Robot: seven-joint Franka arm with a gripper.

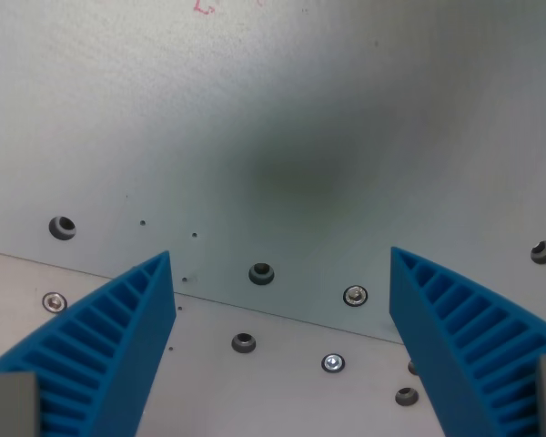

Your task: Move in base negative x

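My gripper [280, 259] is open and empty. Its two blue ribbed fingers stand wide apart, one at the wrist view's lower left [109, 350] and one at the lower right [464, 341]. Between and beyond them lies a bare pale grey metal table plate [282, 109]. Nothing is held between the fingers.
A seam [282, 315] runs across the plate from left to right, slanting down. Several bolt holes and screw heads sit near it, such as a hole [261, 273], a screw [355, 296] and a hole [63, 227]. A faint red mark [203, 7] is at the top edge.
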